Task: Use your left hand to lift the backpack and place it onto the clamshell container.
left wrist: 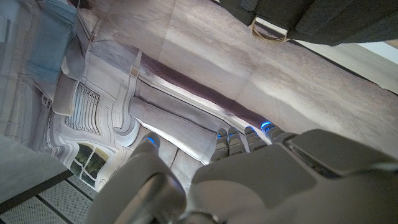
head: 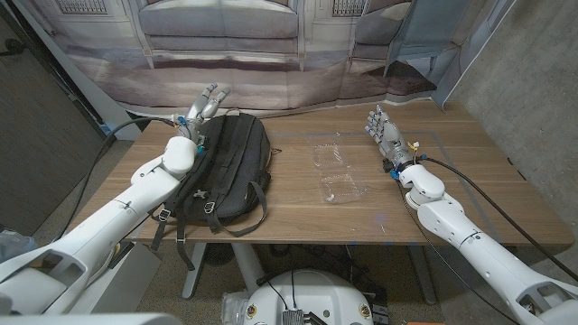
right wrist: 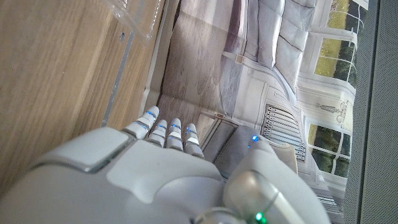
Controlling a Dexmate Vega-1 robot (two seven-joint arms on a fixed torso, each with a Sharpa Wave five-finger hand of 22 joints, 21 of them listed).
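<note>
A black backpack (head: pixel 224 168) lies on the left half of the wooden table (head: pixel 470 190), its straps trailing toward the front edge. My left hand (head: pixel 200 113) hovers at the backpack's far left corner with fingers spread and holds nothing. An open clear clamshell container (head: pixel 335 171) lies at the table's middle, to the right of the backpack. My right hand (head: pixel 383 130) stands to the right of the container, fingers apart and empty. In the left wrist view my left hand (left wrist: pixel 249 180) shows from behind, with a corner of the backpack (left wrist: pixel 323 18) beyond it. A clear edge of the container (right wrist: pixel 138 17) shows past my right hand (right wrist: pixel 155 162).
A printed backdrop (head: pixel 271 54) of a sofa hangs behind the table's far edge. A concrete wall (head: pixel 533 81) stands at the right. Cables run along both arms. Bare wood lies right of my right hand.
</note>
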